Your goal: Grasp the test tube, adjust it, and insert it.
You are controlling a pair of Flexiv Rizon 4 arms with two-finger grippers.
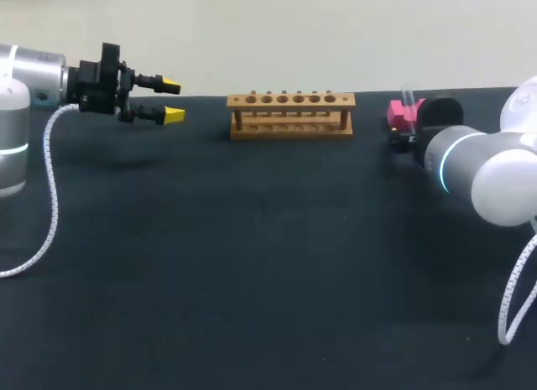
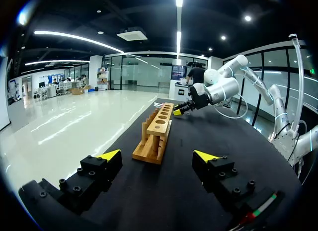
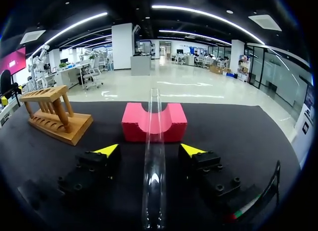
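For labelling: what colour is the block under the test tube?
The block is pink; right wrist view.

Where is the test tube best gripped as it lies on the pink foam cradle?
Likely on the bare glass overhanging the pink foam cradle, fingers closing from either side. The test tube lies along the cradle's groove, its free end running back between the open fingers of the right gripper.

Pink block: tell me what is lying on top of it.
A clear test tube lies in the pink block's groove, extending between the right gripper's open fingers without touching them. In the head view, the right arm hides part of the block.
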